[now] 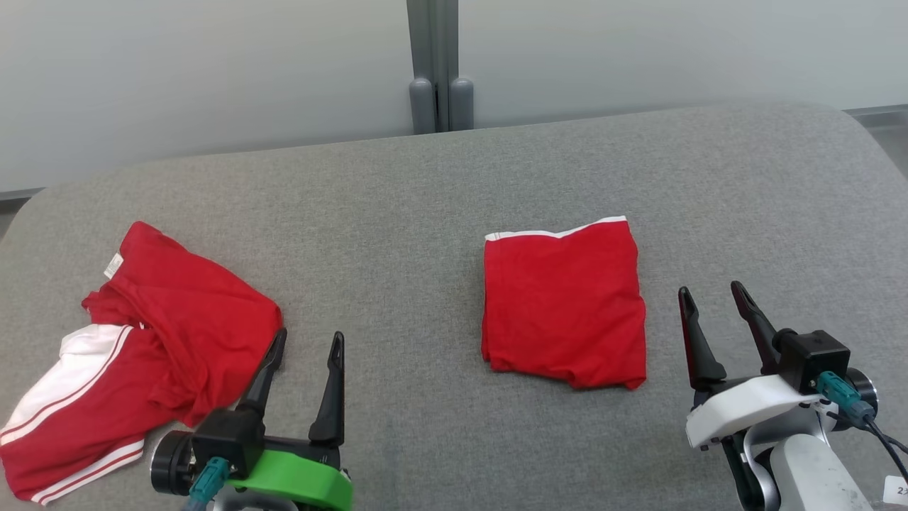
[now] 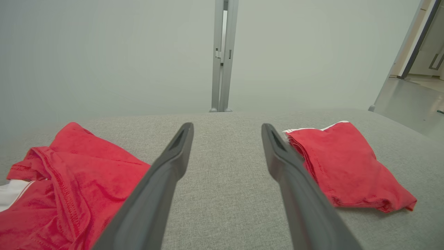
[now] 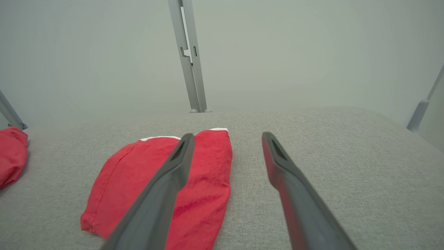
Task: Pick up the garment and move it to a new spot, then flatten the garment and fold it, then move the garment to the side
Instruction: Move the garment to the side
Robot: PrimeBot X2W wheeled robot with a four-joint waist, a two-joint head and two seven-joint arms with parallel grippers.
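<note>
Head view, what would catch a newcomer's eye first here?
Two bright red pieces stand out against the grey padded surface: a neatly folded red garment with a white edge just right of centre, and a crumpled red garment with white stripes at the left. Below them, the left tool and right tool both stand open and empty, the left one close by the crumpled piece.

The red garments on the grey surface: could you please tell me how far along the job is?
Done: the folded garment lies as a neat rectangle mid-surface. In hand: nothing; the left gripper and right gripper are open and empty. Remaining: the crumpled garment beside the left gripper is unfolded, and the folded one probably needs moving aside.
</note>
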